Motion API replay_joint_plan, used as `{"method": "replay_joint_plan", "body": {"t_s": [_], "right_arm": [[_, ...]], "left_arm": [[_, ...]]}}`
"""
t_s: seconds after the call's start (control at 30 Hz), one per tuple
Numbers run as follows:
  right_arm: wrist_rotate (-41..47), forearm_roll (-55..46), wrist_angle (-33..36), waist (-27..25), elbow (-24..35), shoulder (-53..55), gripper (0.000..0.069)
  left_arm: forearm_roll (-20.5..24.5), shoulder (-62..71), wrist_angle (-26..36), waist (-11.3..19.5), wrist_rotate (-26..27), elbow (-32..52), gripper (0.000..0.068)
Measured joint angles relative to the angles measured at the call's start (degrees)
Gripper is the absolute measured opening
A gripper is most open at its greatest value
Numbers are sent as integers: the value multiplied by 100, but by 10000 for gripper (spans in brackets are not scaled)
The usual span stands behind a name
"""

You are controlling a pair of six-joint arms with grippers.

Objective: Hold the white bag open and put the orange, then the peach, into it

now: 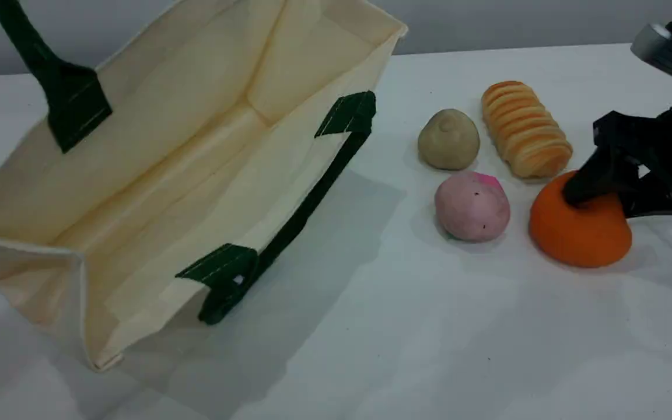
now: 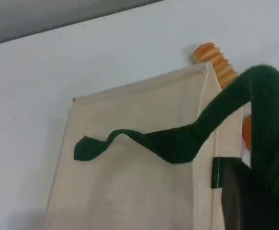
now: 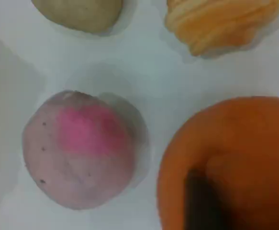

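Note:
The white bag (image 1: 155,175) stands open on the left of the table, its far green handle (image 1: 38,58) pulled up out of frame. In the left wrist view my left gripper (image 2: 249,201) is shut on that handle (image 2: 268,110) above the bag (image 2: 129,191). The orange (image 1: 578,233) rests on the table at the right. My right gripper (image 1: 607,201) is shut on its top, one finger (image 3: 201,201) denting the orange (image 3: 244,143). The peach (image 1: 471,207) sits just left of the orange, untouched; its pink patch (image 3: 79,134) shows in the right wrist view.
A beige-tan lump (image 1: 448,139) and a ridged bread roll (image 1: 525,128) lie behind the peach and the orange. The bag's near handle (image 1: 307,204) hangs down its front wall. The table's far edge runs behind the foods.

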Motion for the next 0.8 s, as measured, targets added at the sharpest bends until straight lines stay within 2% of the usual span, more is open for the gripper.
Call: {"method": "replay_joint_plan", "body": {"t_s": [0.2, 0.3, 0.67, 0.8], "right_arm": [[0, 12, 402, 0, 0, 223, 120], [0, 12, 623, 0, 0, 229, 57], [9, -45, 1775, 0, 10, 70, 54], [9, -26, 1673, 0, 10, -340, 54]], "left_arm": [[0, 0, -3, 0, 0, 0, 72], [0, 0, -23, 0, 0, 0, 72], [0, 17, -46, 0, 5, 0, 72], [5, 17, -64, 0, 5, 0, 72]]}}
